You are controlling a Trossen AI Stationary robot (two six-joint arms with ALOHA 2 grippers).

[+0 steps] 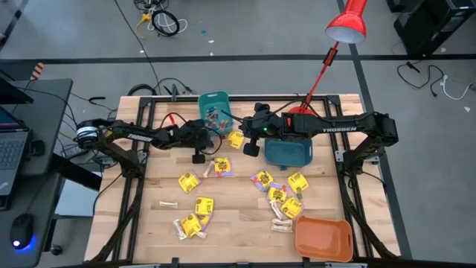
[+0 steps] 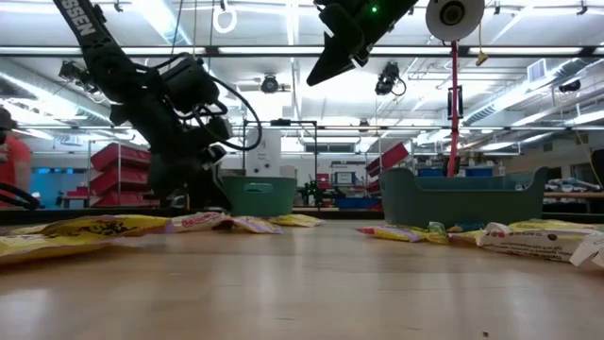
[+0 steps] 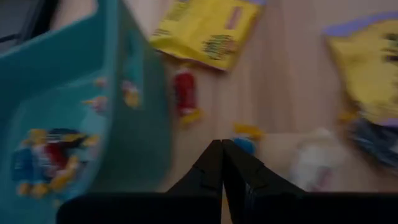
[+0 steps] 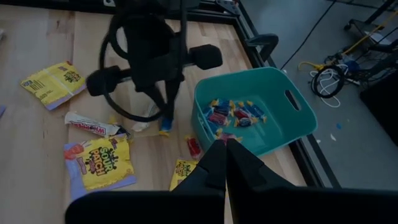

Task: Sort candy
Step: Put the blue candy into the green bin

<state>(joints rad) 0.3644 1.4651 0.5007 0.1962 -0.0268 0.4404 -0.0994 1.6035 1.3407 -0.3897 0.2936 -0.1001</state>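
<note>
A workshop with red storage bins and bright ceiling strips lies behind the pale wooden desk [image 1: 238, 212], lit by a red lamp [image 1: 346, 27] over its far right corner. The candy, small wrapped sweets [image 1: 201, 207], lies scattered over the middle and near half of the desk: square yellow crinkly packets with dark print, pale stick-shaped pieces, and tiny red and blue pieces beside the light teal plastic bin [image 4: 261, 106] at the far edge, which already holds several. A darker teal bin [image 1: 288, 152] stands mid-desk and an orange tray [image 1: 323, 237] by the near right corner. These sweets look light, soft-wrapped and likely slippery; pinching a packet by its edge or a stick across its middle seems best. The left claw [image 4: 166, 115] hangs low beside the light bin, fingers nearly together, holding nothing visible. The right claw [image 4: 224, 142] hovers above, pressed shut and empty.
</note>
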